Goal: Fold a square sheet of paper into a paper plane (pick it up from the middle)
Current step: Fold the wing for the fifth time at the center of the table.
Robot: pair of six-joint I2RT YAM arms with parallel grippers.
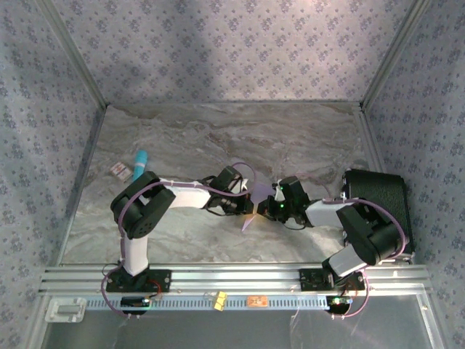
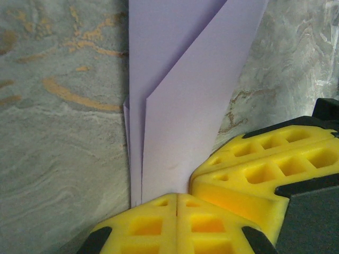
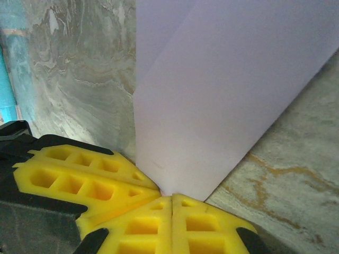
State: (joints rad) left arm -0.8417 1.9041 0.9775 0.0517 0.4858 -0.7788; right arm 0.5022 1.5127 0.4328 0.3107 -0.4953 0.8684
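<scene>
1. Looking down from the top camera, you see both arms reaching inward, so the left gripper (image 1: 245, 202) and the right gripper (image 1: 275, 206) meet near the middle of the marble table (image 1: 218, 138).
2. Your paper plane (image 1: 255, 193) sits right between the two grippers, a folded lavender piece with a thin end trailing toward the near edge.
3. From the left wrist, the left gripper (image 2: 177, 211) has its yellow pads pressed tight together. The narrow end of the paper plane (image 2: 175, 106) runs down into their tips, so it is pinching the paper.
4. That same view shows overlapping folded layers, and the right gripper's fingers (image 2: 259, 169) lie close against yours on the right.
5. From the right wrist, the right gripper (image 3: 172, 214) is likewise clenched on the paper plane (image 3: 222, 95), whose lower corner meets the seam between the pads.
6. Just beyond the left arm's elbow you have a teal object (image 1: 142, 158) beside a small packet (image 1: 120, 171), and a black case (image 1: 378, 207) stands at the right edge.
</scene>
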